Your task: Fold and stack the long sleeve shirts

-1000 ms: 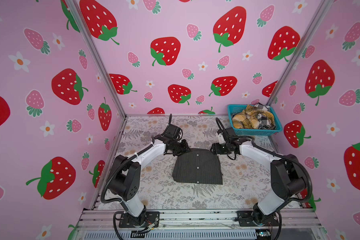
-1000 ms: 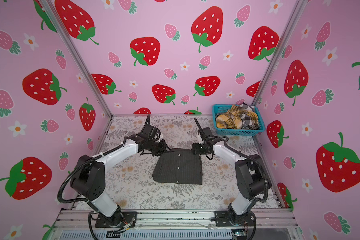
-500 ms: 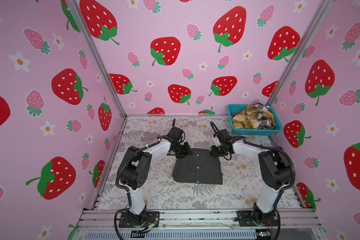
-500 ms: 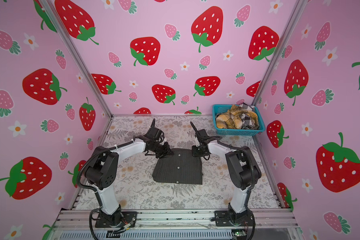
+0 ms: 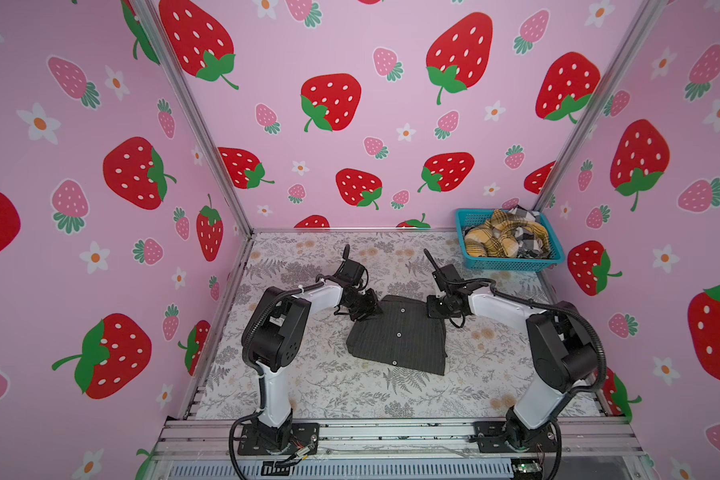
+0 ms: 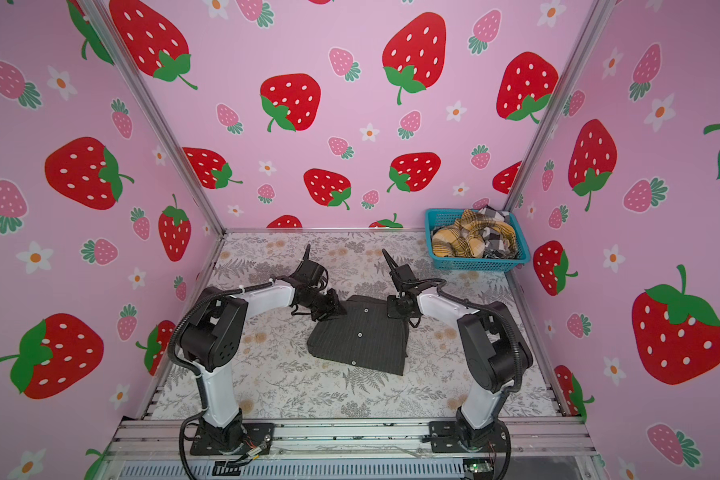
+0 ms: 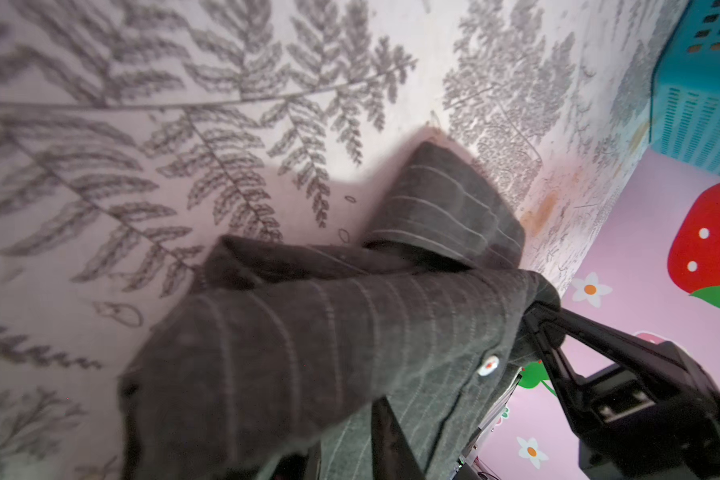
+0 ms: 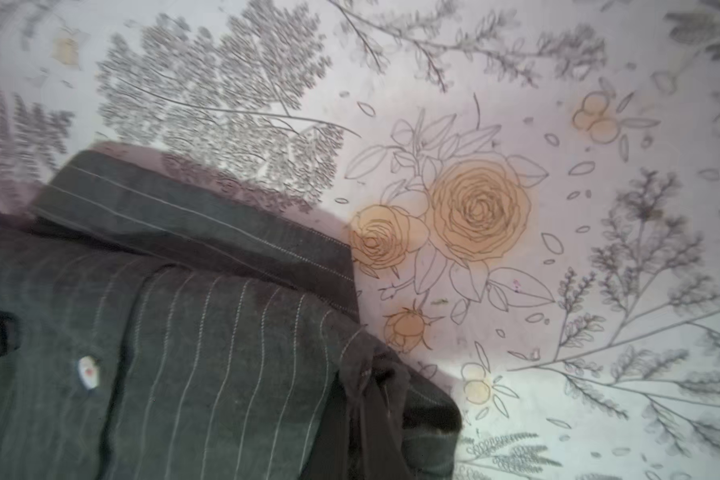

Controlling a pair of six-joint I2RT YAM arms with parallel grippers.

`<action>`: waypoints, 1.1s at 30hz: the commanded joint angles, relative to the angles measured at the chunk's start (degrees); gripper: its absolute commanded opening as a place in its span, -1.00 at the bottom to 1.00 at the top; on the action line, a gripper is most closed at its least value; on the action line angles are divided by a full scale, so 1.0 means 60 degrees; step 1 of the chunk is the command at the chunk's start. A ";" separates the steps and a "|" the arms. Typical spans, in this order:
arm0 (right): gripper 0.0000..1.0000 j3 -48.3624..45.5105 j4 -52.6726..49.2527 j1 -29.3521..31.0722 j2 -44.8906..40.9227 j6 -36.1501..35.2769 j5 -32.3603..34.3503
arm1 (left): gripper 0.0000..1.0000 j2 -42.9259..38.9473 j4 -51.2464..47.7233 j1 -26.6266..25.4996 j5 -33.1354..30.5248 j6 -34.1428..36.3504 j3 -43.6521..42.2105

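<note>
A charcoal pinstriped long sleeve shirt [image 5: 398, 334] [image 6: 360, 334] lies folded in the middle of the table, buttons up. My left gripper [image 5: 368, 306] [image 6: 336, 309] sits low at its far left corner. In the left wrist view the striped cloth [image 7: 308, 353] is bunched over and between the fingers [image 7: 389, 440], but that gripper is still part open. My right gripper [image 5: 433, 306] [image 6: 393, 311] is at the far right corner, and its fingers [image 8: 385, 432] pinch a gathered fold of the shirt [image 8: 208, 353]. A mustard plaid shirt [image 5: 495, 240] and a black-and-white check shirt [image 5: 531, 246] lie crumpled in the basket.
The teal mesh basket [image 5: 510, 263] [image 6: 476, 264] stands in the far right corner against the pink strawberry walls. A floral cloth [image 5: 333, 386] covers the table. Metal rails [image 5: 391, 436] run along the near edge by both arm bases.
The right gripper has closed on the shirt's far right corner. Both arms have drawn their elbows in toward the middle. The left gripper stays part open at the far left corner.
</note>
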 commanded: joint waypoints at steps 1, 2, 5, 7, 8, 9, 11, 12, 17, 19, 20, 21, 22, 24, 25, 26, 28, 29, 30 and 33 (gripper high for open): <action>-0.57 0.0005 0.0029 -0.0012 0.0489 0.0161 0.0415 | -0.48 -0.0152 0.0204 0.0003 0.0129 -0.0179 -0.0203; -0.40 0.0062 -0.0001 -0.0010 0.0490 0.0148 0.0473 | -0.46 -0.0305 0.0174 0.0009 0.0141 -0.0154 -0.0190; -0.04 0.0229 -0.0228 -0.0001 0.0224 0.0110 0.0777 | -0.42 -0.0895 -0.0079 0.0028 0.0033 0.0048 -0.0018; 0.02 0.0403 -0.0601 0.0012 -0.0039 0.0029 0.1130 | -0.40 -0.1392 -0.0283 0.0043 -0.0139 0.0293 0.0206; 0.10 0.0495 -0.0817 0.0038 -0.0217 -0.0020 0.1358 | -0.40 -0.1709 -0.0418 0.0060 -0.0292 0.0438 0.0341; 0.13 0.0594 -0.1053 0.0101 -0.0402 -0.0082 0.1639 | -0.39 -0.2031 -0.0536 0.0075 -0.0465 0.0596 0.0469; 0.21 0.0755 -0.1312 0.0310 -0.0846 -0.0265 0.2045 | -0.39 -0.2722 -0.0645 0.0130 -0.0876 0.0900 0.0635; 0.24 0.0840 -0.1440 0.0473 -0.1085 -0.0366 0.2233 | -0.38 -0.3146 -0.0648 0.0159 -0.1202 0.1099 0.0645; 0.04 0.1199 -0.1635 0.1161 -0.1887 -0.0441 0.2139 | -0.45 -0.5439 -0.0063 0.0203 -0.3446 0.2100 -0.0258; -0.10 0.1192 -0.1503 0.1338 -0.2023 -0.0397 0.1742 | -0.28 -0.6082 0.0060 0.0426 -0.3926 0.1974 -0.0823; -0.13 0.1153 -0.1398 0.1402 -0.2065 -0.0377 0.1499 | -0.20 -0.6283 0.0020 0.0742 -0.3764 0.1706 -0.1064; -0.17 0.1105 -0.1343 0.1499 -0.2055 -0.0325 0.1361 | -0.17 -0.6399 -0.0085 0.1140 -0.3237 0.1367 -0.1254; -0.19 0.1053 -0.1256 0.1581 -0.2032 -0.0303 0.1278 | -0.15 -0.6424 -0.0288 0.1536 -0.2716 0.1129 -0.1376; -0.21 0.0831 -0.1024 0.1712 -0.1935 -0.0232 0.1156 | -0.13 -0.6410 -0.0576 0.2344 -0.1252 0.0835 -0.1756; -0.22 0.0751 -0.0971 0.1729 -0.1865 -0.0156 0.1134 | -0.11 -0.6434 -0.0609 0.2571 -0.0803 0.0809 -0.2020; -0.24 0.0663 -0.0954 0.1733 -0.1739 -0.0073 0.1103 | -0.05 -0.6479 -0.0621 0.2726 -0.0374 0.0824 -0.2319; -0.28 0.0471 -0.0959 0.1714 -0.1522 0.0103 0.1130 | 0.03 -0.6581 -0.0949 0.2760 -0.0194 0.1119 -0.2771; -0.28 0.0325 -0.0931 0.1684 -0.1393 0.0207 0.1177 | 0.09 -0.6626 -0.1113 0.2716 -0.0196 0.1264 -0.3013; -0.29 0.0167 -0.0877 0.1633 -0.1216 0.0282 0.1080 | 0.25 -0.6630 -0.1194 0.2701 -0.0165 0.1318 -0.3256; -0.34 -0.0203 -0.0733 0.1455 -0.0653 0.0448 0.0768 | 0.36 -0.6534 -0.0828 0.2491 0.0017 0.1132 -0.4063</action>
